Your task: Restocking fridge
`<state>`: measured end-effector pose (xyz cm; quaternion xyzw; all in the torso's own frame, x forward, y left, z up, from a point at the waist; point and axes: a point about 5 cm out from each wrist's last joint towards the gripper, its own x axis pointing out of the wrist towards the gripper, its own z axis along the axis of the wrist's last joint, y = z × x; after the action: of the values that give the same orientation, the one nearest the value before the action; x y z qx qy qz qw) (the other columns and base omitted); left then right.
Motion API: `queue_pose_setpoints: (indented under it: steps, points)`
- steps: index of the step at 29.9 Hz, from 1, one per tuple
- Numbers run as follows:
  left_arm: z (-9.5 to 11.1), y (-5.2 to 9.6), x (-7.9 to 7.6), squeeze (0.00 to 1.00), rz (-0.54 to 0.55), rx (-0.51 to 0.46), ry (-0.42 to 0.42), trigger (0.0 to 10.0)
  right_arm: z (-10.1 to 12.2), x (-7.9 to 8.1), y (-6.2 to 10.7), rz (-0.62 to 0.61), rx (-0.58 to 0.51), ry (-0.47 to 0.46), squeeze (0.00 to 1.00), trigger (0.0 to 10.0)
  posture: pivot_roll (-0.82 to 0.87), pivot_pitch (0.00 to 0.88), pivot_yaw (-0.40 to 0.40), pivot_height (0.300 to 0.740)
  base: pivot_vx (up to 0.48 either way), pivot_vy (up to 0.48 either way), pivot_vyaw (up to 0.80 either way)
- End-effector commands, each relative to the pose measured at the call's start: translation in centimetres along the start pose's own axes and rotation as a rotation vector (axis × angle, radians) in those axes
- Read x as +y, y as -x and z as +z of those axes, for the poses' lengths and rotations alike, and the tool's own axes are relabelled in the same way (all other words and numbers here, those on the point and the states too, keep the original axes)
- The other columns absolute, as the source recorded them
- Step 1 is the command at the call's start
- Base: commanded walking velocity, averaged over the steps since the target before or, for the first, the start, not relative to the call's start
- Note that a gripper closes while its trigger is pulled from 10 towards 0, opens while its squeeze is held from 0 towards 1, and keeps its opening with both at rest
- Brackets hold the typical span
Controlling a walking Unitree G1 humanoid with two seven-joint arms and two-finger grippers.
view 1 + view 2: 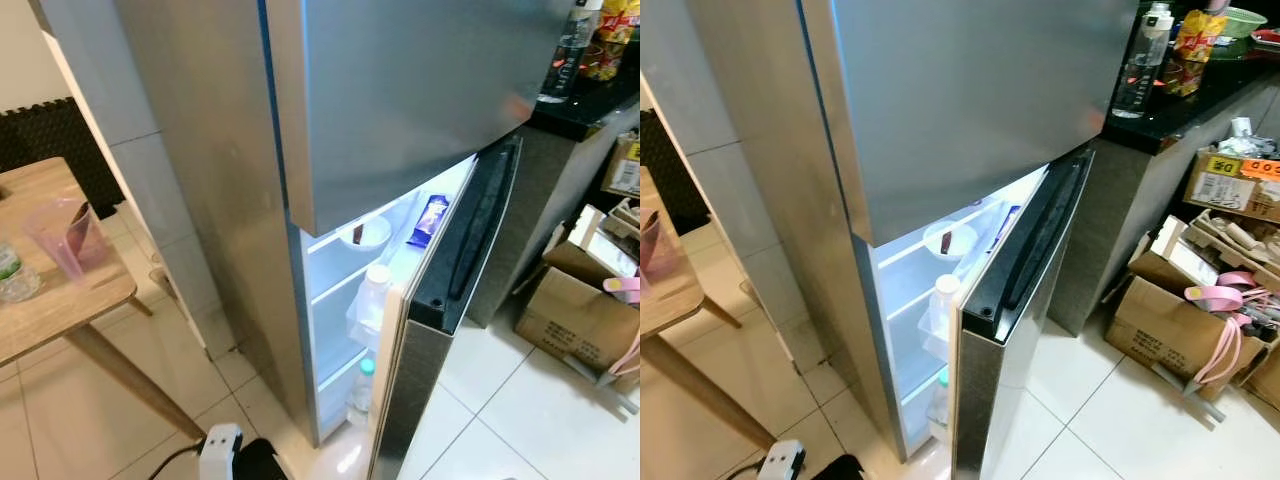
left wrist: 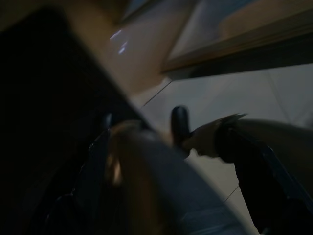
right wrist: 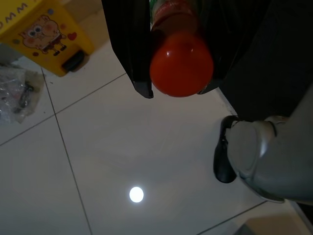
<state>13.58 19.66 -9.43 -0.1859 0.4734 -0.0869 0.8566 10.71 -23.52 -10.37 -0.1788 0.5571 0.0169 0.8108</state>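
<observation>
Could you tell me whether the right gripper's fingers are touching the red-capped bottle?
Touching. The right wrist view shows the red-capped bottle wedged between the right gripper, with a black finger pressed against each side of its neck and no gap.

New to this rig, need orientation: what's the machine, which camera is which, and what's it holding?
It is a walking humanoid with two-finger grippers. The two wide pictures come from its head cameras: a steel fridge with its lower door ajar, and inside it a white bowl, a blue packet and clear bottles. A wooden table stands to its left. The right wrist view looks along the right gripper, shut on a red-capped bottle above the tiled floor. The left wrist view is too dark to read.
</observation>
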Motion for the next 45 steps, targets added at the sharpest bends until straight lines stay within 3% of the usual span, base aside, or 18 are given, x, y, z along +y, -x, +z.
queue_pose_setpoints:
  steps: [1, 4, 9, 18, 29, 45]
  points:
    - [-0.8, 0.1, 0.1, 0.00, 0.046, 0.022, 0.028, 10.0, 0.0, -0.1, 0.0, -0.005, 0.007, 0.006, 0.00, 10.0, -0.07, 0.000, -0.017, 0.740, 0.000, 0.000, 0.00]
    - [-1.6, 0.1, 0.3, 0.00, 0.109, 0.044, 0.019, 10.0, -0.1, -0.2, 0.0, -0.008, 0.011, 0.012, 0.00, 10.0, -0.07, 0.000, -0.017, 0.740, 0.000, 0.000, 0.00]
    - [-0.8, -0.2, 0.2, 0.00, 0.159, 0.024, 0.013, 10.0, -0.1, -0.3, 0.0, -0.012, 0.016, 0.020, 0.00, 10.0, -0.06, 0.000, -0.022, 0.740, 0.000, 0.000, 0.00]
    - [0.2, -0.4, 0.2, 0.00, 0.169, 0.004, -0.012, 10.0, -0.2, -0.5, 0.0, -0.015, 0.021, 0.023, 0.00, 10.0, -0.06, 0.000, -0.022, 0.740, -0.181, 0.000, 0.00]
    - [-0.8, 0.0, 0.6, 0.00, 0.189, 0.033, -0.018, 10.0, -0.4, -0.3, 0.0, -0.011, 0.027, 0.029, 0.00, 10.0, -0.05, 0.000, -0.023, 0.740, -0.302, 0.000, 0.00]
    - [-0.7, -0.3, 0.2, 0.00, 0.182, 0.030, -0.025, 10.0, -0.8, -0.7, 0.1, -0.020, 0.038, 0.031, 0.00, 10.0, -0.06, 0.000, -0.024, 0.740, -0.319, 0.000, 0.00]
